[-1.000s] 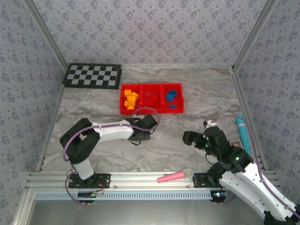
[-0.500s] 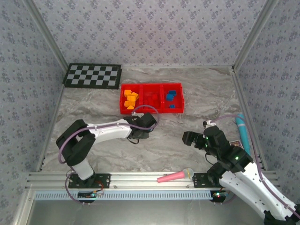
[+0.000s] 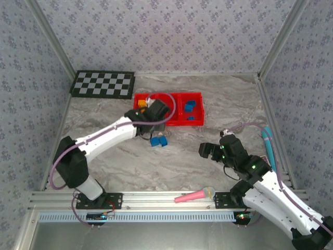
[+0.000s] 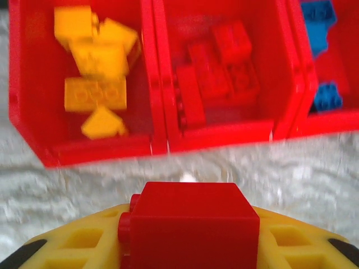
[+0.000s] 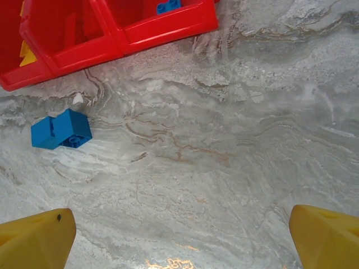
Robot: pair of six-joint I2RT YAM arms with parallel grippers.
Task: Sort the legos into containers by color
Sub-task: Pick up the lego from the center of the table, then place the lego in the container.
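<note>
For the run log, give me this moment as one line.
left tool: shut on red lego, near tray | right tool: open, above table | blue lego: loose on table

The left arm and right arm have white shells between black joints. A lilac cable loops along each, and small green lights sit on the joints. The black bases are at the frame's bottom. The fingers are yellow. One has a black dot, and the left wrist's pair have recessed pockets.
</note>
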